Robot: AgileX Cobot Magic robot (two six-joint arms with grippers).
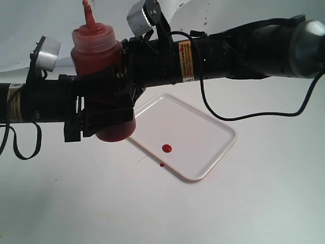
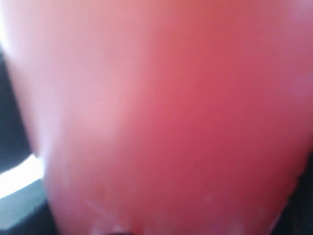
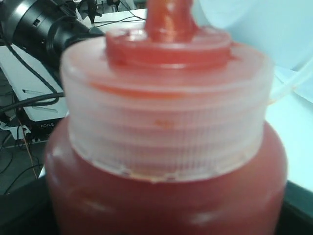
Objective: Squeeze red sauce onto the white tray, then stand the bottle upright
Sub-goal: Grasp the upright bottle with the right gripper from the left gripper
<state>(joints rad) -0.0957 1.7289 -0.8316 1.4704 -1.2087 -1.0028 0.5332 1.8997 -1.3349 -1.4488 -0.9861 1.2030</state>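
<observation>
The bottle (image 1: 96, 51) hangs upright above the table, nozzle up, full of dark red sauce. My left gripper (image 1: 104, 109) is shut on its lower body, and its wrist view shows only the blurred red wall of the bottle (image 2: 171, 122). From the right, my right gripper (image 1: 129, 66) closes round the upper body just under the cap. In its wrist view the dark jaws show on either side of the bottle (image 3: 166, 196). The white tray (image 1: 203, 127) lies on the table below and to the right. One round drop of red sauce (image 1: 166, 148) sits on it.
A smaller red drop (image 1: 161, 164) lies on the white table just off the tray's near edge. The right arm's black cable (image 1: 223, 117) loops down over the far side of the tray. Both arms cross the scene at bottle height.
</observation>
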